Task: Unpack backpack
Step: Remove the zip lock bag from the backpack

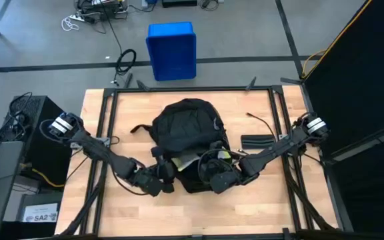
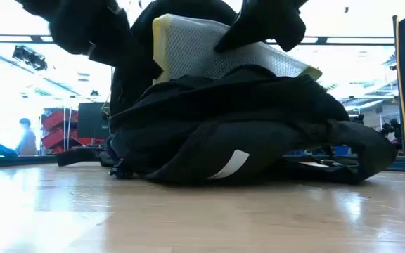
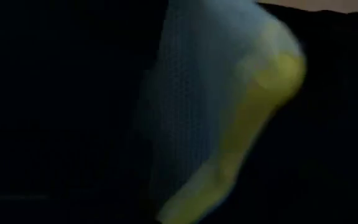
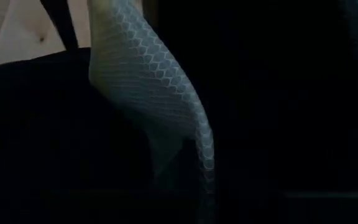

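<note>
Lying near the middle of the table (image 1: pixel 259 200), the backpack (image 1: pixel 189 123) has its opening toward both grippers. A yellow-edged mesh item (image 2: pixel 220 53) sticks up from that opening, its long axis running across between them. The left gripper (image 1: pixel 162 180) and right gripper (image 1: pixel 219 179) sit at either end, about equally near; their finger state I cannot tell

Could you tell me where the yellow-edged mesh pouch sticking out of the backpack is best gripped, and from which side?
Probably by its raised end. The mesh pouch juts above the backpack, so that edge is clear of fabric, while its lower part is buried inside. Coming from above, a pincer could close across its flat sides and draw it upward. Both arms already crowd the opening.
</note>
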